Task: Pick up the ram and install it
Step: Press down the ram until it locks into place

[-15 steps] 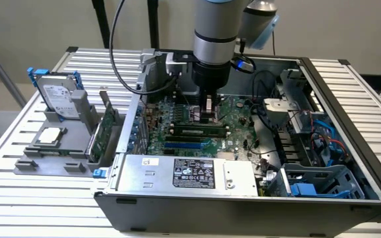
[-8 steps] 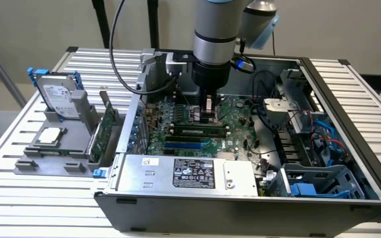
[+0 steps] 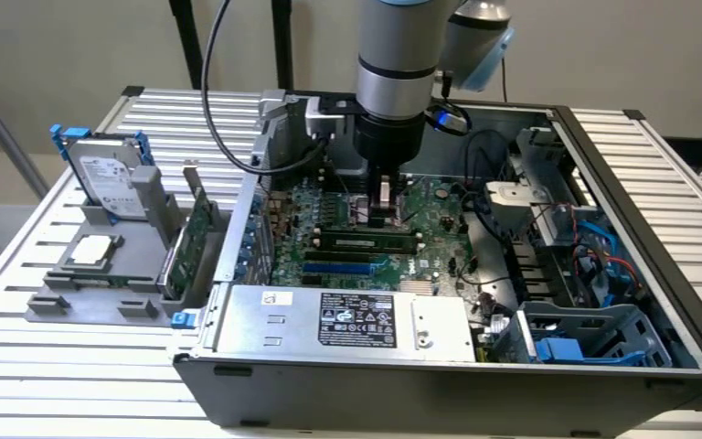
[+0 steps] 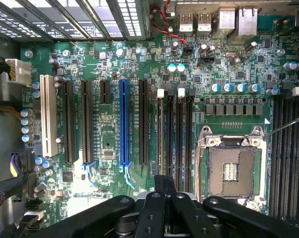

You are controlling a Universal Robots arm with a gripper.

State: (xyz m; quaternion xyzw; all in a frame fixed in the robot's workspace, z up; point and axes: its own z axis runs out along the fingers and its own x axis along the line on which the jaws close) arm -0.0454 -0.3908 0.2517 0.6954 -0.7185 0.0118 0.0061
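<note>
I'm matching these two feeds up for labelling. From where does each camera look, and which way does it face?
Exterior view: off the arm, above the open computer case, looking down at an angle; arm and gripper hang over the motherboard.
Wrist view: on the wrist, facing straight down; gripper at the edge.
Shared: motherboard, gripper.

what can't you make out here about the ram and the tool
- Exterior view: whether the tool holds anything; the fingertips are too small to tell.
- Exterior view: whether the ram on the motherboard is fully seated; too small to tell.
- Wrist view: one end of the memory slots, hidden behind the tool.
- Exterior view: print on the power supply label, too small to read.
</note>
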